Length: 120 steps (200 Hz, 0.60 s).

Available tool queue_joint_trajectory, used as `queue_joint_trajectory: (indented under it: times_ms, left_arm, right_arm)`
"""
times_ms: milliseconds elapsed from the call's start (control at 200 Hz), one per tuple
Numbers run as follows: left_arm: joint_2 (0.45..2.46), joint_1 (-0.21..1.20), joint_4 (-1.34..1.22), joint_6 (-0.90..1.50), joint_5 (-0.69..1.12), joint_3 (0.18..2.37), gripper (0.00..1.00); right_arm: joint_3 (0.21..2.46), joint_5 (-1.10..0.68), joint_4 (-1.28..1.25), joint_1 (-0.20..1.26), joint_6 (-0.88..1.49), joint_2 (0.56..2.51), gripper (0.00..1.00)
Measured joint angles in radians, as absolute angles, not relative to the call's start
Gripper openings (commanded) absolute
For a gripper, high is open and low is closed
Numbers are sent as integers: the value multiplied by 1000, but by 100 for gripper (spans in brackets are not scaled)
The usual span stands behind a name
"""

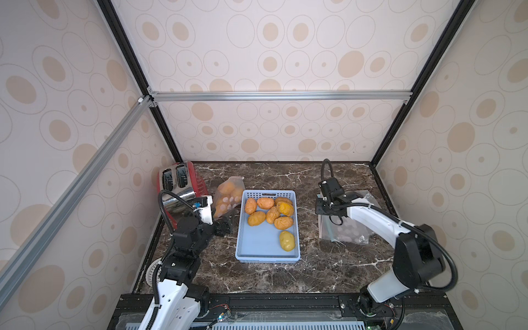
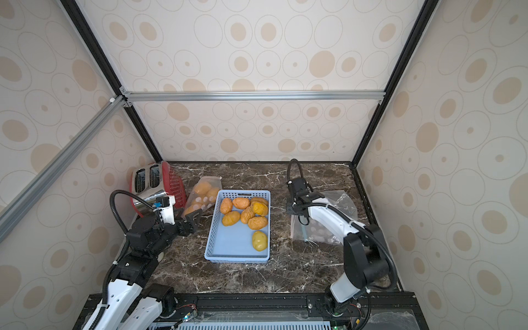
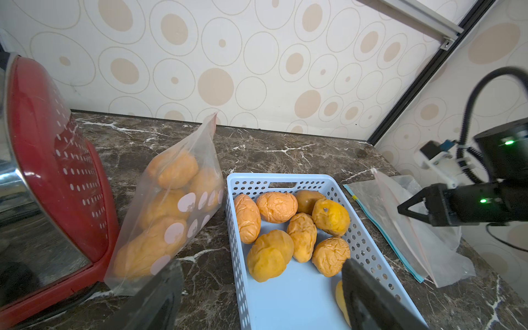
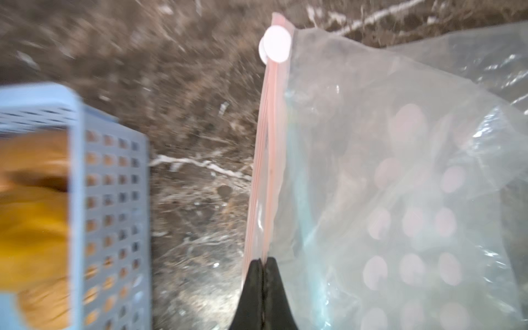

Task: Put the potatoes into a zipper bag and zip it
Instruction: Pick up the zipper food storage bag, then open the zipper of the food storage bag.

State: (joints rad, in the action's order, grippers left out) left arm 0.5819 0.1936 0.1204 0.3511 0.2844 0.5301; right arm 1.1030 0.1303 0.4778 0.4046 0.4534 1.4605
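Observation:
Several orange-tan potatoes (image 1: pixel 270 213) (image 3: pixel 288 225) and a yellower one (image 1: pixel 287 241) lie in a blue perforated basket (image 1: pixel 267 257) (image 2: pixel 237 257). Left of it, a zipper bag (image 1: pixel 228 197) (image 3: pixel 171 205) holding several potatoes leans against the toaster. My left gripper (image 3: pixel 260 264) (image 2: pixel 193 221) is open and empty, raised above the gap between that bag's bottom and the basket's left wall. Right of the basket lies an empty clear zipper bag (image 1: pixel 348 231) (image 4: pixel 385 171). My right gripper (image 4: pixel 263 261) (image 3: pixel 403 210) is shut on its pink zip strip, far from the white slider (image 4: pixel 275 43).
A red and chrome toaster (image 1: pixel 178 188) (image 3: pixel 43 171) stands at the back left, touching the filled bag. A white round object (image 1: pixel 153 271) lies at the table's left edge under my left arm. Dark marble tabletop (image 1: pixel 285 274) shows in front of the basket.

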Motion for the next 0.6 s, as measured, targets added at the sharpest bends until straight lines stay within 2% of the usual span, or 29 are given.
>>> queue_joint_trajectory:
  times_ms: [130,260,405,600]
  left_arm:
    - [643,201,121,371,355,589,79]
    - [723,258,87,411,406,669,78]
    - [813,436,-9,471,393,709,75]
    - [1043,677,-166,556,322,739,72]
  right_arm:
    - [1065,13,398,405,450,1292,0]
    - [1026,-115,303,405,487,1206,0]
    - [999,-212,223,424,556,1207,0]
    - [959,-263,118,484,618,1224,0]
